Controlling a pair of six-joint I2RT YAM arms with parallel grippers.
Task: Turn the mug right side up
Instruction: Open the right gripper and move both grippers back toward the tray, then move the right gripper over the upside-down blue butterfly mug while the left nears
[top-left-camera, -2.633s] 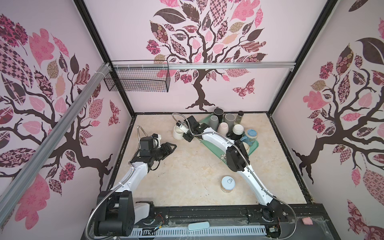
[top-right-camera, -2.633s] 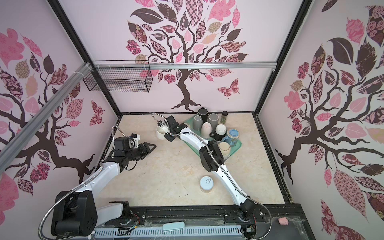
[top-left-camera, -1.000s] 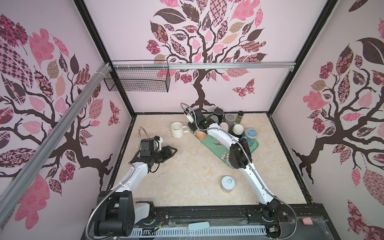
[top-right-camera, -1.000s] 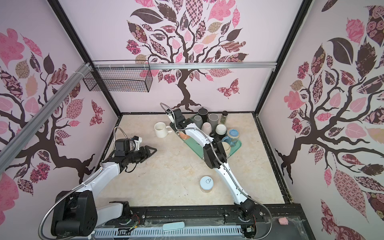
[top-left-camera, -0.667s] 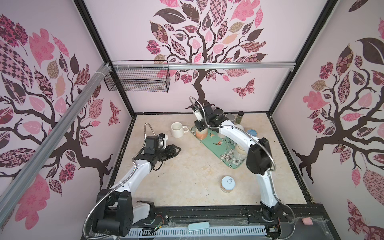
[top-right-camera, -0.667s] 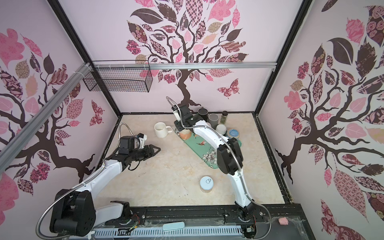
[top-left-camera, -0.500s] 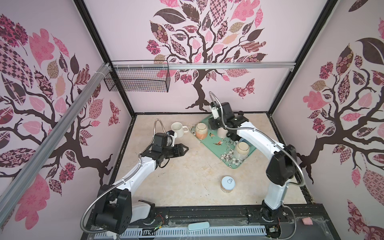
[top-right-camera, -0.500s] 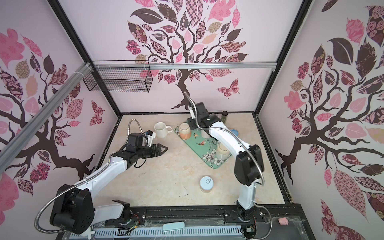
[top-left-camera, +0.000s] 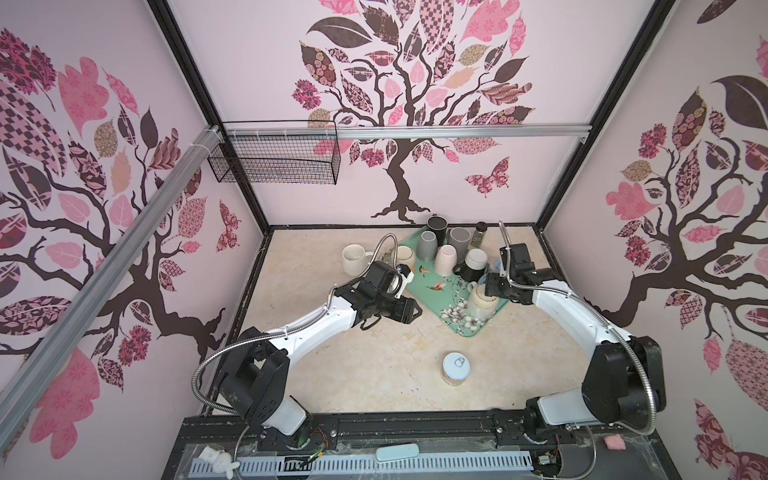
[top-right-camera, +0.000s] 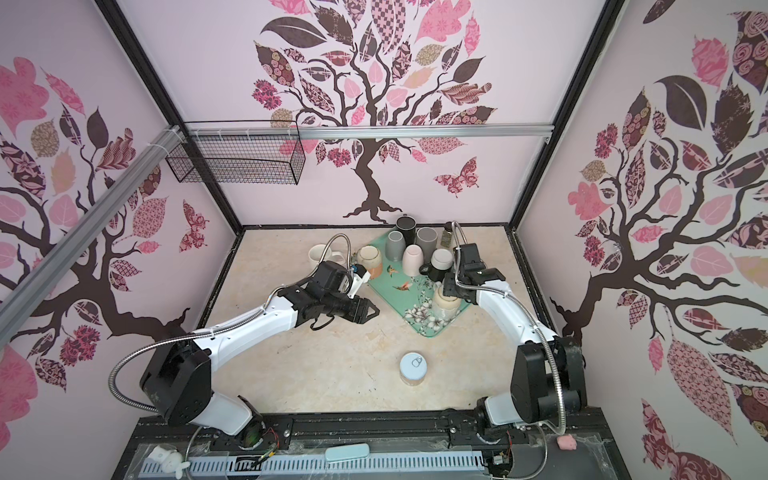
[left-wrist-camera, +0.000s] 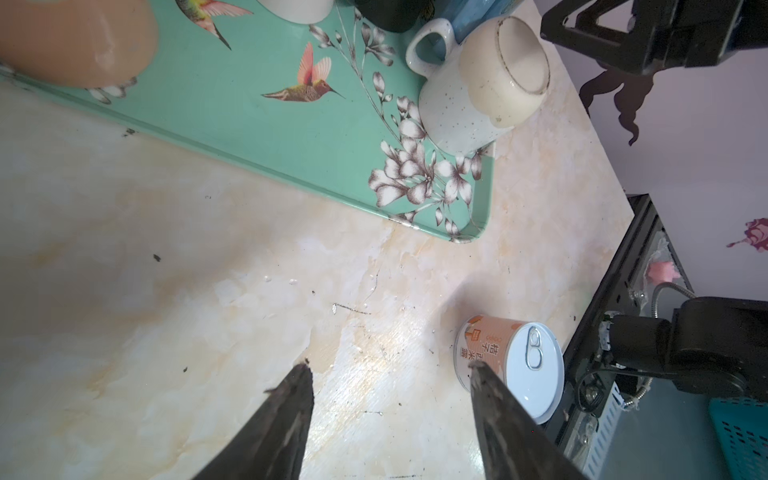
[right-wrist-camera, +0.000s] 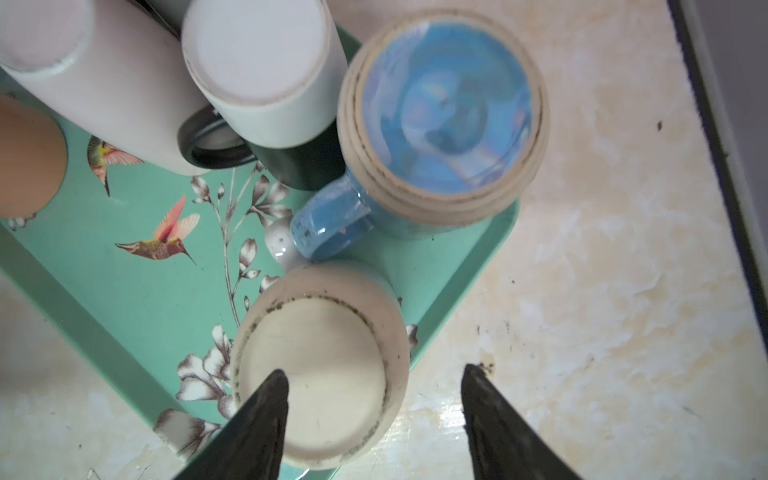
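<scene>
Hovering right gripper (right-wrist-camera: 374, 370), jaws apart, over inverted cream mug (right-wrist-camera: 320, 345) on tray (right-wrist-camera: 137, 299); we judge grasp, flip pending; left gripper (left-wrist-camera: 390, 365) apart, empty.

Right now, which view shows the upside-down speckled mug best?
Left wrist: the speckled mug shows whole, base up, handle visible, unblocked. Right wrist shows mainly its base, with a fingertip of the right hand across it. In both top views it is small, beside that hand.

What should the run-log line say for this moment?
right hand: open, partly over upside-down speckled mug on teal tray | left hand: open, empty, above table | flip: not yet done
</scene>
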